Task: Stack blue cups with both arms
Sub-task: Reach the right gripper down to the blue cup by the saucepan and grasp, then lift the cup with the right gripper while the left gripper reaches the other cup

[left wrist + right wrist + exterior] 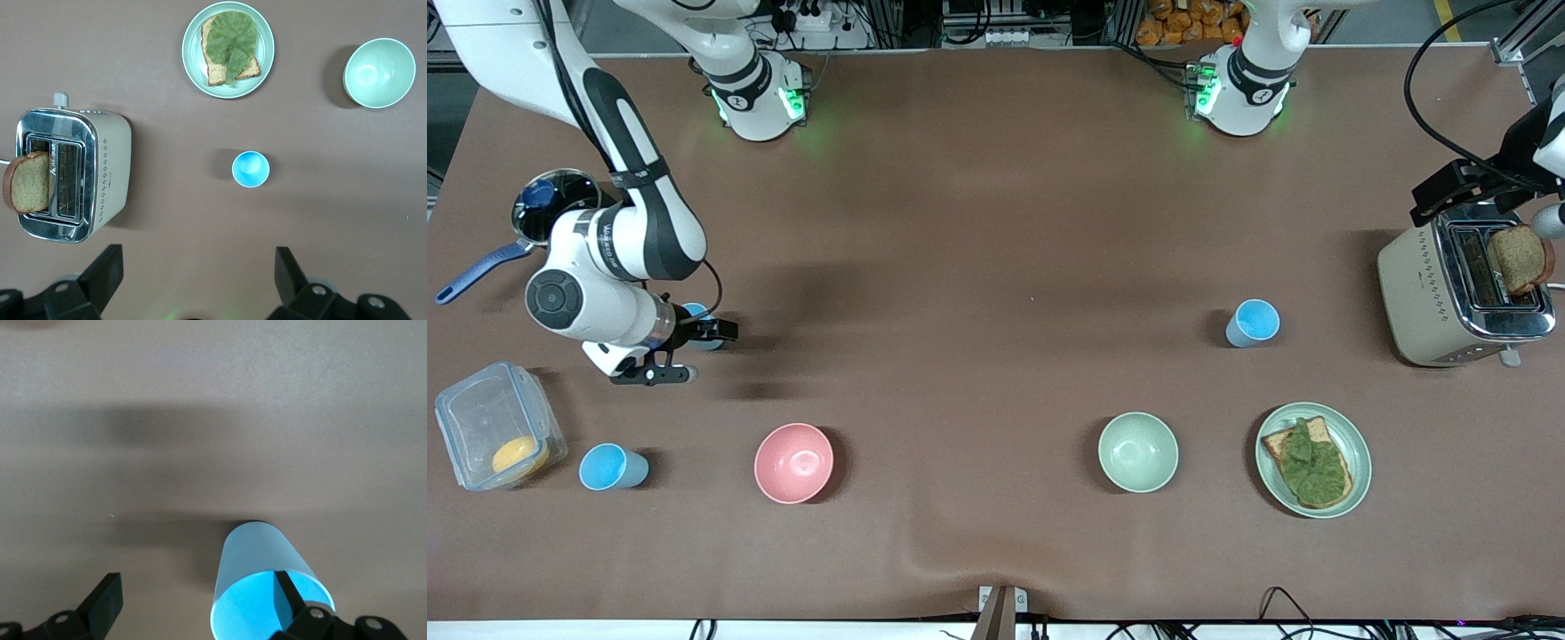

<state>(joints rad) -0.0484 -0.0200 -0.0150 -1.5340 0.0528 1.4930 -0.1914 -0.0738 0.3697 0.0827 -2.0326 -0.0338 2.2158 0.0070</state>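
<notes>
Three blue cups stand upright on the table. One blue cup [692, 311] [263, 567] is at the right arm's end, and my right gripper [685, 351] [197, 587] is open around its rim: one finger [285, 593] is over its mouth, the other stands well outside. A second cup [612, 467] sits nearer the front camera, beside the clear box. The third cup [1252, 322] [250, 169] stands alone toward the left arm's end. My left gripper [1449, 191] [198, 267] hangs high over the table by the toaster, open and empty.
A pink bowl [793, 462], a pale green bowl [1137, 452] [378, 72] and a plate [1356, 444] [193, 57] of toast with lettuce line the front. A toaster [1432, 293] [110, 167] holds bread. A pan [551, 209] and a clear box [480, 418] sit at the right arm's end.
</notes>
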